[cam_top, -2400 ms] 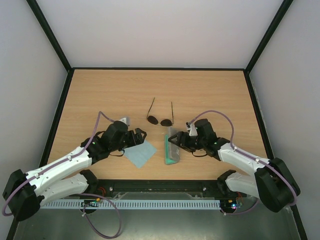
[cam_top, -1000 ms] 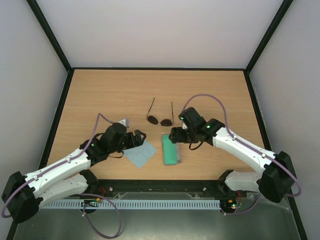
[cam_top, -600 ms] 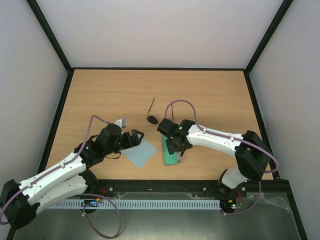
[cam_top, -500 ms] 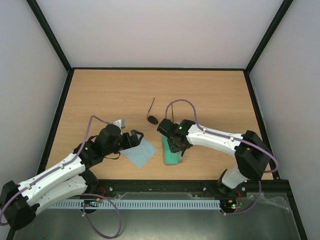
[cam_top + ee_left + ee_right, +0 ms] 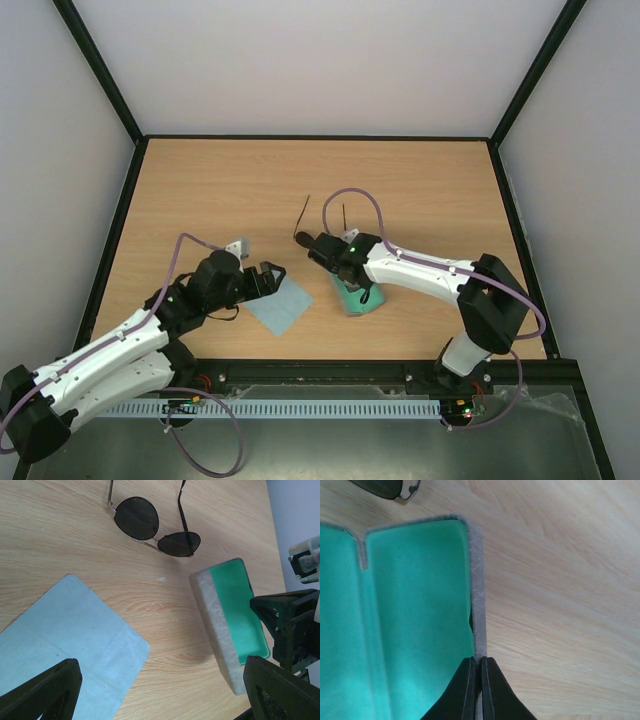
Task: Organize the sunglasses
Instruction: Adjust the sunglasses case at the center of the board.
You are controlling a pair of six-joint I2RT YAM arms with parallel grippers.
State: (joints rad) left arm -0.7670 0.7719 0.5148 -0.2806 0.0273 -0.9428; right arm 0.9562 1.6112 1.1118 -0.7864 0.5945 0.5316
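The sunglasses [image 5: 157, 530], with round dark lenses and thin temples, lie open on the wood beyond the case. From above only one lens [image 5: 303, 238] and the temples show; my right arm covers the rest. The grey case [image 5: 357, 297] lies open, its green lining [image 5: 410, 620] facing up. My right gripper [image 5: 479, 661] is shut on the thin grey rim [image 5: 476, 600] of the case. That gripper [image 5: 358, 288] reaches down onto the case. My left gripper [image 5: 165, 680] is open and holds nothing, hovering between the light blue cloth [image 5: 65, 635] and the case [image 5: 231, 600].
The cloth [image 5: 283, 305] lies flat left of the case, under my left gripper [image 5: 270, 275]. A black frame [image 5: 120, 215] borders the wooden table [image 5: 420, 190]. White walls rise behind and at the sides. My right arm crosses the middle of the table.
My right arm swung left over the case and its jaws closed on the case's rim. The case has shifted and tilted. One lens is now hidden. My left arm barely moved.
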